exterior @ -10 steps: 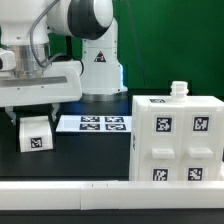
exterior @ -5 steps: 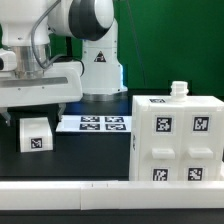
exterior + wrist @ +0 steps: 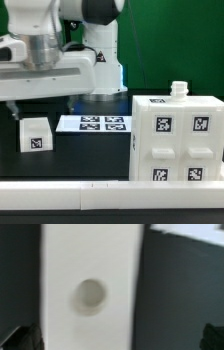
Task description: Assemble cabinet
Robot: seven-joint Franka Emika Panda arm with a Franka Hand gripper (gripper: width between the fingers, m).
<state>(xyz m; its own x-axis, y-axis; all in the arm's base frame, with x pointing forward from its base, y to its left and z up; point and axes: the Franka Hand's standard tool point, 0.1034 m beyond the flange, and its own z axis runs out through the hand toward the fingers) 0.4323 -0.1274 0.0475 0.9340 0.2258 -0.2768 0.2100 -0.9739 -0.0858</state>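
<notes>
The cabinet box is a large white body with square tags, standing at the exterior view's right with a small knob on top. A small white tagged block stands on the table at the exterior view's left. My gripper hangs just above this block, open and empty. In the wrist view a white part with an oval recess lies below, between the two dark fingertips, which stand wide apart and do not touch it. My gripper holds nothing.
The marker board lies flat behind the block, in front of the white robot base. A long white rail runs along the table's front edge. A green wall stands at the back.
The arm has turned and the hand now shows broader, reaching further toward the exterior view's right and slightly higher. The block and the cabinet box have not moved.
</notes>
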